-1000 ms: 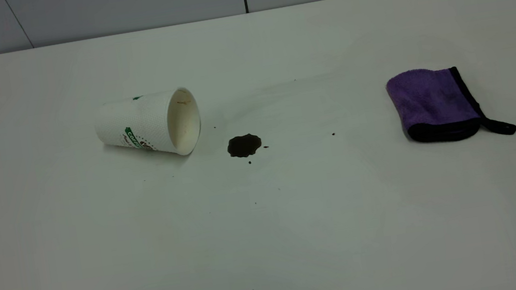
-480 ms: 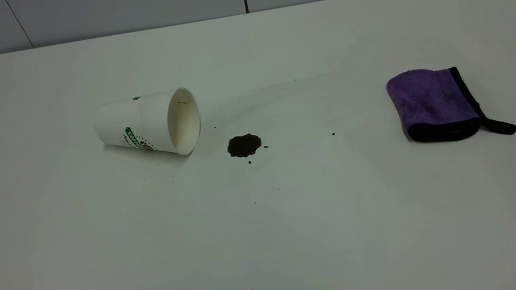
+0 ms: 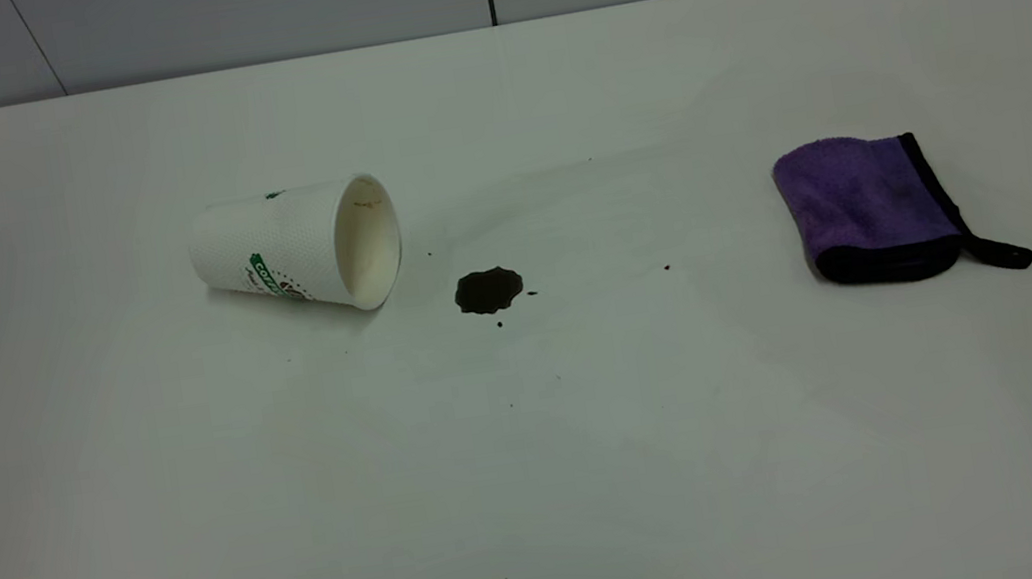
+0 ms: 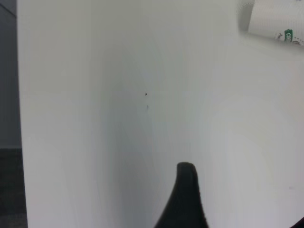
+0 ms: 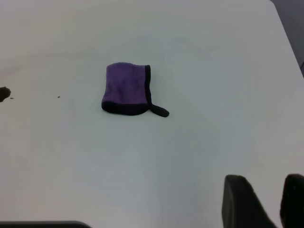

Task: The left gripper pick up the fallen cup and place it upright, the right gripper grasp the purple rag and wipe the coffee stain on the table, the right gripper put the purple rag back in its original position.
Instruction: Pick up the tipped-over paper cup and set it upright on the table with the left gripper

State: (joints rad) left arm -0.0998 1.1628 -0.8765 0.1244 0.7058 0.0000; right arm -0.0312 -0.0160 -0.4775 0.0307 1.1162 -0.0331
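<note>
From the outside camera, we see a white table with 3 things on it. A white paper cup with green print lies on its side toward the left, its open mouth facing the middle of the table. Just beside that mouth, apart from it, sits a dark coffee stain with a few tiny specks around it. Well apart to the right lies a purple rag with a black edge and a short black loop sticking out toward the right. Neither arm shows here.

In the left wrist view, we see 1 dark finger of the left gripper over bare table near the table's edge; a sliver of dark at the frame corner may be the second finger, and the jaws are wide apart. The cup shows only partly at the frame's border, well apart from the finger.

In the right wrist view, we see 2 dark fingers of the right gripper with a narrow gap of table between them, holding nothing. The rag lies flat well ahead of them, untouched, and the stain sits at the frame's left border.
</note>
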